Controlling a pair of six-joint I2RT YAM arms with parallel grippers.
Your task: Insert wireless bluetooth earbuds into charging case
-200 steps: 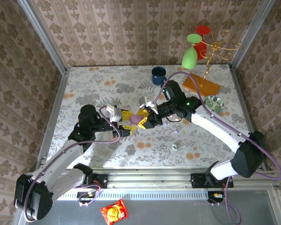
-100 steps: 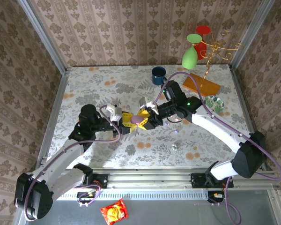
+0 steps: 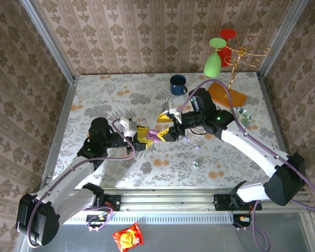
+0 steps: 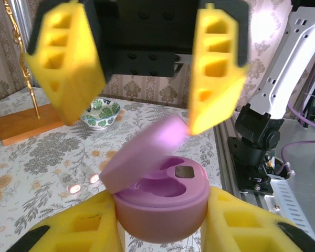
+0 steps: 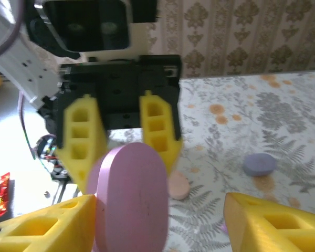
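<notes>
Left wrist view: left pincer [image 4: 160, 223] clamps the purple charging case [image 4: 163, 207], lid [image 4: 144, 152] half-raised, right pincer [image 4: 139, 113] released; earbuds [image 4: 73, 187] lie on the tabletop [image 4: 37, 152], uninserted.

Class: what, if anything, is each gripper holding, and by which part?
The left gripper clamps the purple charging case by the sides of its round base; the right gripper, jaws apart, holds nothing.
</notes>
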